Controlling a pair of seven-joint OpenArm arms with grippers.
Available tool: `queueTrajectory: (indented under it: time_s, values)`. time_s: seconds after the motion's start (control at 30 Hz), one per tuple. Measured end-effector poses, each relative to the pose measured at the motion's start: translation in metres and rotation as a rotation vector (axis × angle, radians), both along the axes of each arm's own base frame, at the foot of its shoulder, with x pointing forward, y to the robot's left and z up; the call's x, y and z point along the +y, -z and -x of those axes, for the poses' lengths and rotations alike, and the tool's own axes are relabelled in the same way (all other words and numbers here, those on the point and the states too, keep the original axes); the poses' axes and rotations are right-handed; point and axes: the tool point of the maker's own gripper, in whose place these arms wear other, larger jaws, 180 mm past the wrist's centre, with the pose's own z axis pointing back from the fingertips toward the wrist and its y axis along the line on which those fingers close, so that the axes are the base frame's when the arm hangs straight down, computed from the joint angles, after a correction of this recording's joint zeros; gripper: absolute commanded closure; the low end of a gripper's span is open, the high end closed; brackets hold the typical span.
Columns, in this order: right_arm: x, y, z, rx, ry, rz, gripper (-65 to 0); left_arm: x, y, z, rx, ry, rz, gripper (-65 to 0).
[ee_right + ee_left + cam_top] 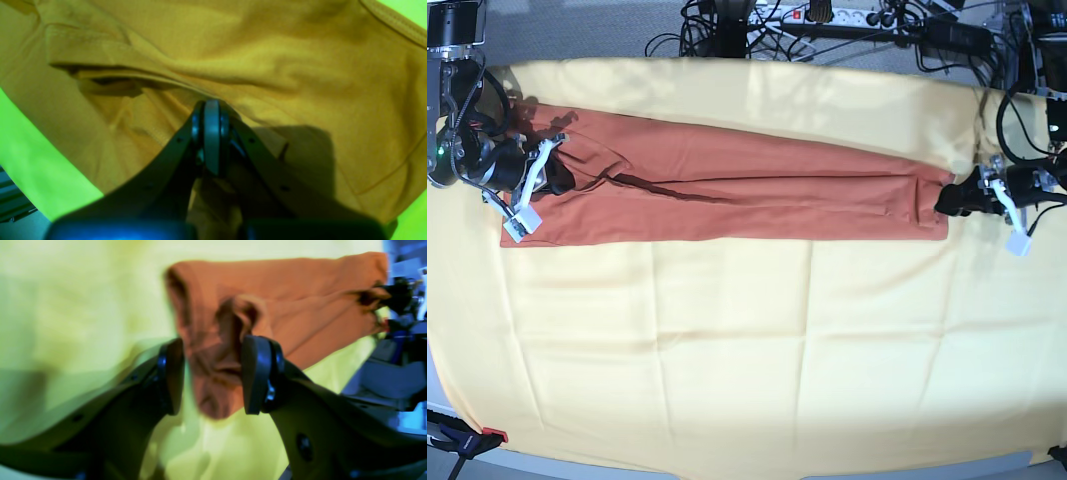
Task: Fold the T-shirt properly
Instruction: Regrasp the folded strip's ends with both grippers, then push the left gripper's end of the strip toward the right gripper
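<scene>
Nearest the base camera, a large pale yellow cloth [747, 340] covers the desk, creased in a grid of fold lines; its front left corner is in frame, and the small dark and red thing at the lower left edge is too cut off to name.

At the left of the base view, the right hand [555, 178] rests on one end of the plain rust-orange short-sleeved T-shirt [727, 195], its tip lost among dark folds; the right wrist view shows its two pads pressed flat together with a pinch of fabric at their tip, clamped on the T-shirt; that view's tint turns the cloth mustard and the yellow cloth green, and the hand's own body hides the fabric below it.

Across the middle, the T-shirt lies as a long narrow band on the yellow cloth near the back edge, with a dark crease running along it; no tag can be made out.

At the right, the left hand [955, 197] sits at the band's other end; the left wrist view is heavily blurred, yet its two dark pads stand well apart with a hanging bunch of orange fabric between them; whether either pad touches it cannot be told.

Behind the desk, a tangle of black cables [827, 25] is cut off by the top edge.
</scene>
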Motion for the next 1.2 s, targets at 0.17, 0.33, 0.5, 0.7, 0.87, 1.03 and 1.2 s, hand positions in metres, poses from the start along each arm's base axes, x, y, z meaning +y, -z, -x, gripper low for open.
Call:
queueTrajectory:
  time_s: [0.17,0.33,0.5,0.7,0.87,1.03,1.2]
  values:
    - [0.0,0.0,0.0,0.0,0.0,0.001,0.0,-0.027,0.008,0.007,0.029,0.051,0.064,-29.9]
    - [0.0,0.0,0.0,-0.001,0.0,0.0,0.0,-0.03,0.008,0.01,0.037,0.065,0.071,-25.8]
    - [0.0,0.0,-0.001,-0.001,0.0,0.0,0.0,-0.029,0.01,0.011,0.047,0.099,0.033,0.0]
    - [0.0,-0.001,-0.001,-0.002,0.0,0.001,0.0,-0.027,0.005,0.001,0.036,0.104,0.013,0.0]
    - [0.0,-0.001,-0.001,-0.002,0.0,0.001,0.0,-0.022,-0.007,-0.011,0.009,0.099,-0.001,0.0]
    - [0.0,-0.001,-0.001,-0.003,0.0,0.0,0.0,-0.024,-0.013,-0.012,0.01,0.121,0.012,0.0]
    - [0.0,-0.001,-0.002,-0.007,0.001,0.0,0.0,-0.03,-0.016,-0.006,0.036,0.165,-0.012,0.0]
